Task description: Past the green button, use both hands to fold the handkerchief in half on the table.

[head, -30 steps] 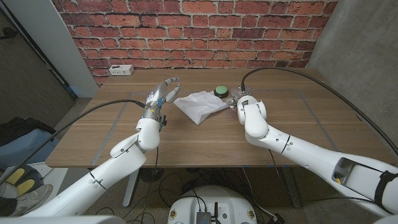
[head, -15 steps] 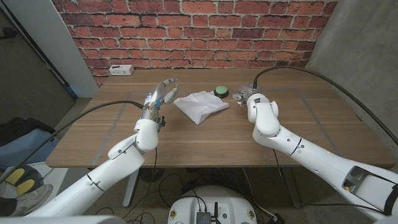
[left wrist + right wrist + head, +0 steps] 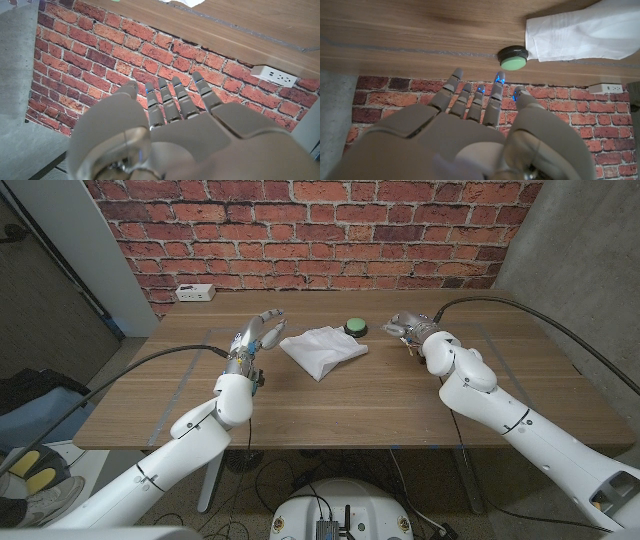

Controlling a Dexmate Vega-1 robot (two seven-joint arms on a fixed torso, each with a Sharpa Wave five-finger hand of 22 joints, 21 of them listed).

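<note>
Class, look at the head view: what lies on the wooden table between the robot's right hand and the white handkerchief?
The round green button lies between the right hand and the white handkerchief, next to the cloth's far right corner; the head view shows this.

Head view looks down from above the robot's shoulders over the wooden table (image 3: 330, 410), facing the brick wall (image 3: 300, 230) across the upper frame, both arms entering from the bottom corners. It stands well back, the whole tabletop in frame. Left wrist view sits close behind the left hand (image 3: 170, 135), which takes up the lower frame, and faces the same wall, picture turned so the table's edge runs along the upper frame. Right wrist view rides just behind the right hand (image 3: 470, 135), also inverted, table along the upper frame. Head and right wrist views share the green button (image 3: 513, 58), the handkerchief (image 3: 580, 32) and the white power strip (image 3: 606, 88)
</note>
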